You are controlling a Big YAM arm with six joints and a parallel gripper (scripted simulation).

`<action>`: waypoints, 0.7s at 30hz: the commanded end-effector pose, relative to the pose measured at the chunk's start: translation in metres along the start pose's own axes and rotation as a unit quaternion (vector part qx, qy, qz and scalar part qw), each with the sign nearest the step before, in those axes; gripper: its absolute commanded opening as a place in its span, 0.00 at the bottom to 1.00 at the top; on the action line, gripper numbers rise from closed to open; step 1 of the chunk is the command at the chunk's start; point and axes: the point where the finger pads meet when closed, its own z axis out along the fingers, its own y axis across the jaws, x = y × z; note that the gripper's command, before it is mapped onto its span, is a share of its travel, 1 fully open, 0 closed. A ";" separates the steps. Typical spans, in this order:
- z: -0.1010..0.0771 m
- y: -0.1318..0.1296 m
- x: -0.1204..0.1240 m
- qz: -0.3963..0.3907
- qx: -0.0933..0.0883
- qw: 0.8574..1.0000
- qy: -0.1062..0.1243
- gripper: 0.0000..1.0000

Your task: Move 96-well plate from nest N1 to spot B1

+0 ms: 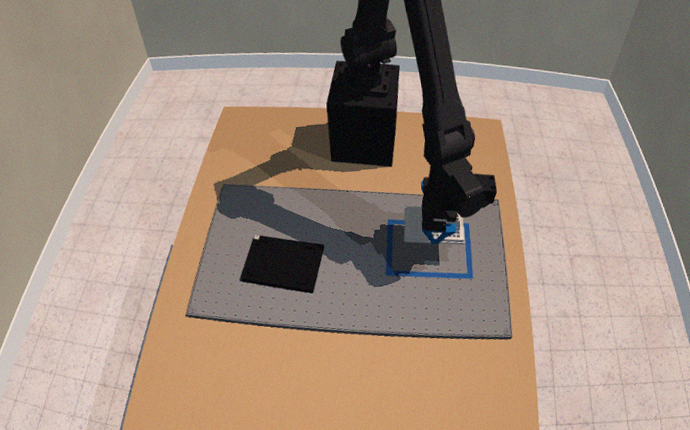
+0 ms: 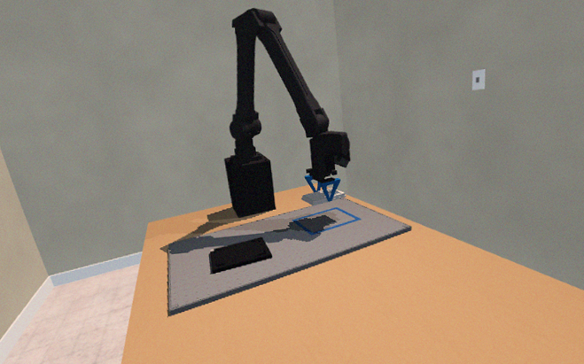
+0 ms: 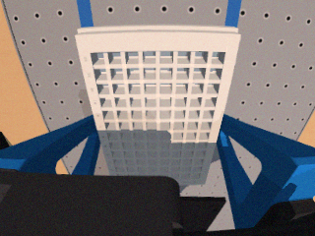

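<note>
The white 96-well plate (image 1: 415, 227) (image 2: 311, 198) (image 3: 157, 40) is held right way up and looks about level, above the deck. My gripper (image 1: 442, 226) (image 2: 323, 195) (image 3: 157, 119) is shut on it, with one blue finger on each long side. The blue taped outline B1 (image 1: 469, 257) (image 2: 349, 213) (image 3: 232, 12) lies on the deck below; in the top view the plate overlaps the outline's back edge. In the wrist view the visible tape lines run nearly along the plate's long sides. The near end of the plate is shaded and partly hidden. The black nest N1 (image 1: 281, 265) (image 2: 240, 255) is empty.
The grey perforated deck (image 1: 364, 316) (image 2: 198, 292) (image 3: 276, 44) lies on the tan table (image 1: 336, 394) (image 2: 367, 313). The black arm base (image 1: 359, 132) (image 2: 251, 186) stands behind the deck. The arm's shadow crosses the deck and part of the outline.
</note>
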 end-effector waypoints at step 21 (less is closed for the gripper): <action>-0.005 -0.019 -0.008 0.002 0.012 1.000 -0.006 0.00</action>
